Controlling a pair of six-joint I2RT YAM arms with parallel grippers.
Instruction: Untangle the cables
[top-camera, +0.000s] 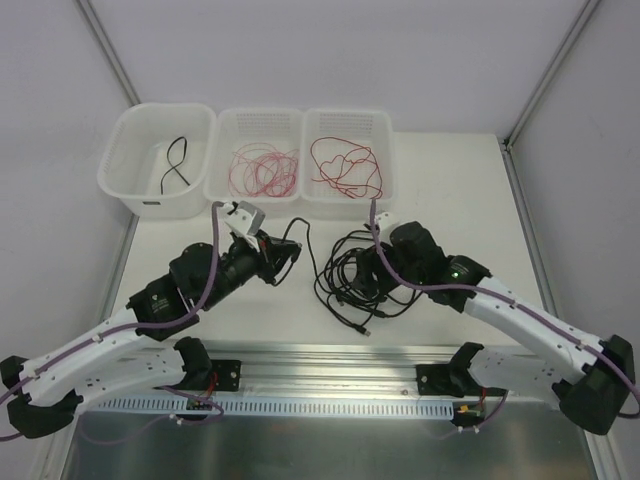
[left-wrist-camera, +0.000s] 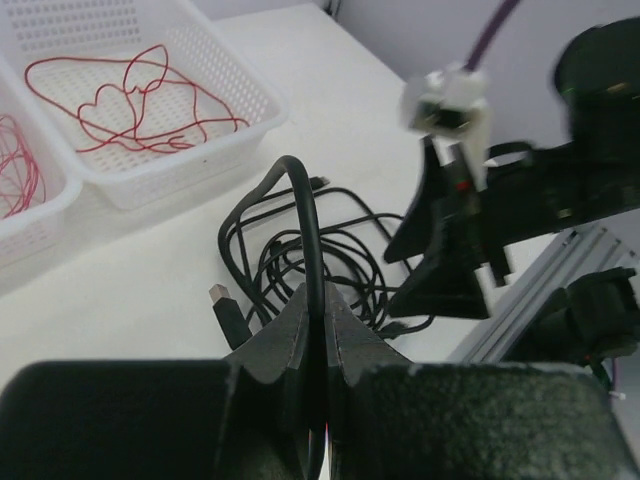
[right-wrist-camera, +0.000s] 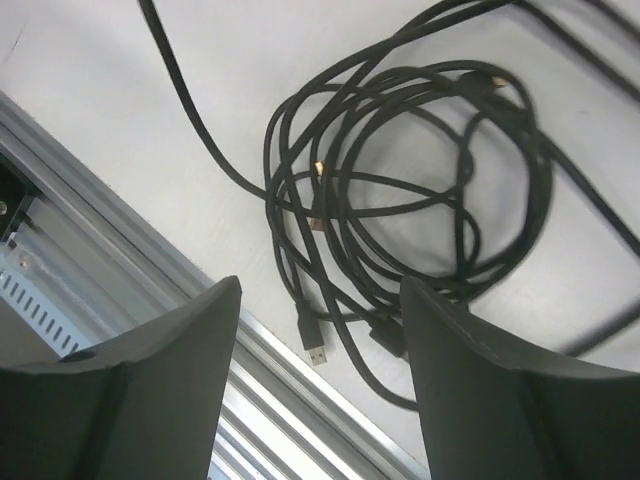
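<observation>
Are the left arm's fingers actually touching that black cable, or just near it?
Touching. The left wrist view shows the left fingers shut on the black cable, which rises from between them.

This is a robot lab or test cell, not a home or a shop. Two white arms (top-camera: 100, 350) are bolted to a bare metal rail (top-camera: 330, 360) behind the left gripper (top-camera: 286, 255) and the right gripper (top-camera: 368, 268). Beneath the grippers is a plain white table (top-camera: 450, 190), boxed in by blank white panels (top-camera: 330, 50) set in metal posts (top-camera: 108, 50) (all unmarked). Ahead of the grippers stand three white plastic baskets (top-camera: 262, 113) in a row, with red cables (top-camera: 265, 170) sorted into two of them and a black cable in the leftmost. Black cables (top-camera: 335, 288) are heaped between the grippers.
</observation>
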